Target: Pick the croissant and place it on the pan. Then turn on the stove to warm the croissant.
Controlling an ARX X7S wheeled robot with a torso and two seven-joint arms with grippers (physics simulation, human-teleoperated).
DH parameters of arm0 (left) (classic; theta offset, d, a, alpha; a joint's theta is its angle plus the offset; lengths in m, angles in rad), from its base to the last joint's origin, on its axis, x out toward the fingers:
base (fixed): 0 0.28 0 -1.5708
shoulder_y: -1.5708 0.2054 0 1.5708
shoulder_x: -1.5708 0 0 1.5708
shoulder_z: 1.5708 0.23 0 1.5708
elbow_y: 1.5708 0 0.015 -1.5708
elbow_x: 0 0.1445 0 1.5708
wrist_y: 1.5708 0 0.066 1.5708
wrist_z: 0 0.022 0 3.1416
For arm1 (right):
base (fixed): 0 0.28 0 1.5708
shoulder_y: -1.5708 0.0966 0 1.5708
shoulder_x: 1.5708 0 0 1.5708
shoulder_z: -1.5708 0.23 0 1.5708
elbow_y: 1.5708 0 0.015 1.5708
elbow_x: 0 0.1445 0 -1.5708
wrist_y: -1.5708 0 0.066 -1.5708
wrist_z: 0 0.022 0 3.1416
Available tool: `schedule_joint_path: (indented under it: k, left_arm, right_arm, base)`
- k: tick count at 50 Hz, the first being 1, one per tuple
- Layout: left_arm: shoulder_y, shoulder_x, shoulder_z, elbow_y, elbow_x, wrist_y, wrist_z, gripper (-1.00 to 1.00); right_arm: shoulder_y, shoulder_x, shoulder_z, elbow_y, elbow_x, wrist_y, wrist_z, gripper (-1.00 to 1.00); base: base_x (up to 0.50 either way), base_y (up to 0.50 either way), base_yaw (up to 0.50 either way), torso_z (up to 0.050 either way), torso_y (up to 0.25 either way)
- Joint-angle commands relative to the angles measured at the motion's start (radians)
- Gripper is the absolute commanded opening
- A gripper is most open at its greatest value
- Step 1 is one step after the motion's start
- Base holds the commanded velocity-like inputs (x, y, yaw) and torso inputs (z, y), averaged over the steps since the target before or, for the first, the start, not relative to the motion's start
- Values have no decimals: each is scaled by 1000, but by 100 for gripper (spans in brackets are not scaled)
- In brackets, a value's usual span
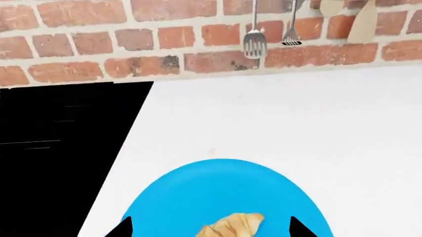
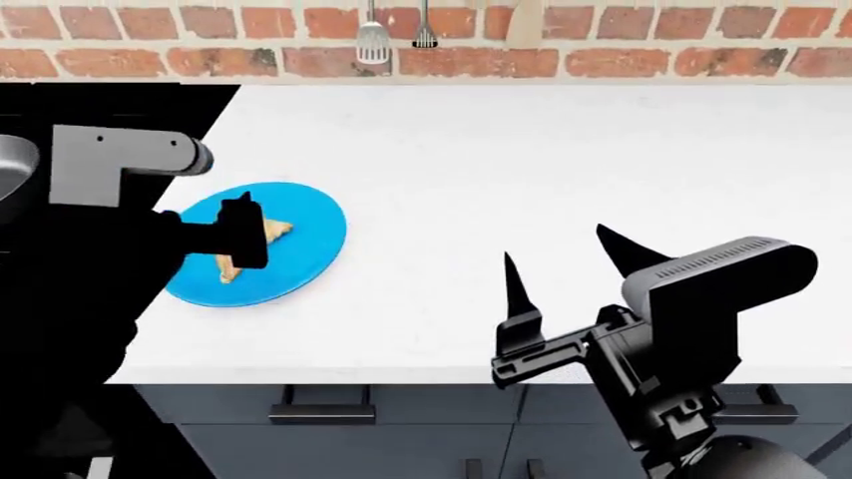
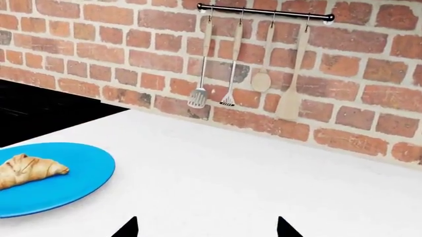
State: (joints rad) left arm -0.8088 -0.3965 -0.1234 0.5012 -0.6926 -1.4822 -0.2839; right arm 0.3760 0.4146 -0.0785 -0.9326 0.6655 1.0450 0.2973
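Observation:
The croissant [image 1: 232, 225] lies on a round blue plate [image 1: 218, 190] on the white counter. My left gripper [image 1: 212, 230] is open over it, with one dark fingertip on each side of the croissant. In the head view the left gripper [image 2: 241, 236] covers part of the croissant [image 2: 275, 230] on the plate [image 2: 303, 244]. My right gripper [image 2: 560, 251] is open and empty over the counter's front. The right wrist view shows the croissant [image 3: 29, 170], the plate [image 3: 76, 182] and the right gripper [image 3: 205, 229]. The black stove [image 2: 120, 110] is left of the plate. I cannot make out the pan.
A brick wall [image 2: 639, 45] backs the white counter [image 2: 560, 150]. A spatula and other utensils [image 3: 232, 74] hang from a rail on it. Grey-blue cabinets [image 2: 399, 419] with black handles sit under the counter's front edge. The stove's edge [image 1: 125, 143] runs close beside the plate.

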Motion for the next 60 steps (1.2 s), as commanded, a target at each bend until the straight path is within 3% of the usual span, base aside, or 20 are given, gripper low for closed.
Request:
schedule_joint_path:
  k: [1, 9, 20, 60]
  left_arm:
    - [-153, 2, 33, -304, -5, -41, 37, 100]
    - [-245, 13, 69, -525, 16, -28, 52, 100]
    - [-359, 6, 208, -780, 96, 103, 116, 100]
    - [-325, -14, 329, -709, 69, 79, 148, 100]
  right_arm:
    - [10, 13, 4, 12, 21, -10, 8, 100]
    - [25, 18, -12, 16, 33, -9, 23, 100]
    - [39, 24, -19, 19, 51, -8, 37, 100]
    - [38, 41, -22, 19, 70, -29, 61, 100]
  base:
    - [0, 0, 0, 0, 0]
    - [0, 0, 0, 0, 0]
    - [0, 0, 0, 0, 0]
    - [0, 0, 0, 0, 0]
